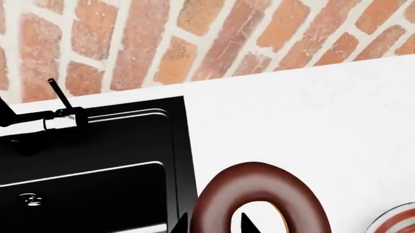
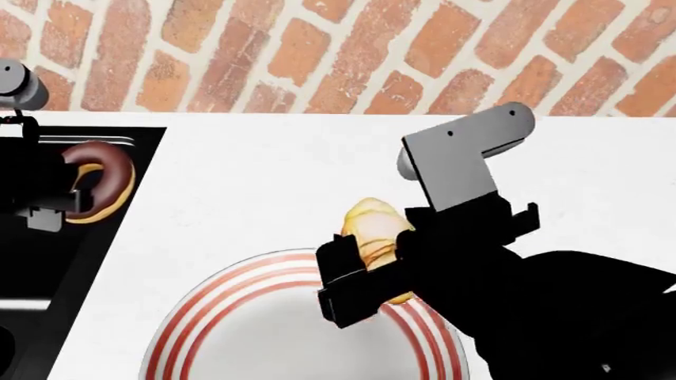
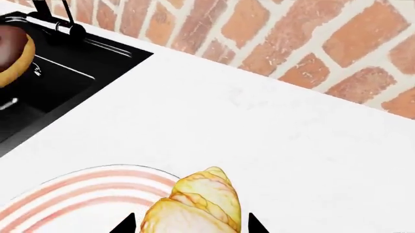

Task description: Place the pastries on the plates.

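My left gripper is shut on the rim of the chocolate-glazed ring doughnut, one finger outside the ring and one through its hole. In the head view this gripper holds the doughnut over the black sink at the far left. My right gripper is shut on the golden ridged croissant. In the head view it holds the croissant above the far rim of the white plate with red rings. That plate also shows in the right wrist view and the left wrist view. The blue plate is out of view.
A black sink with a metal faucet is set in the white counter at the left. A red brick wall runs along the back. My right arm covers the plate's right side.
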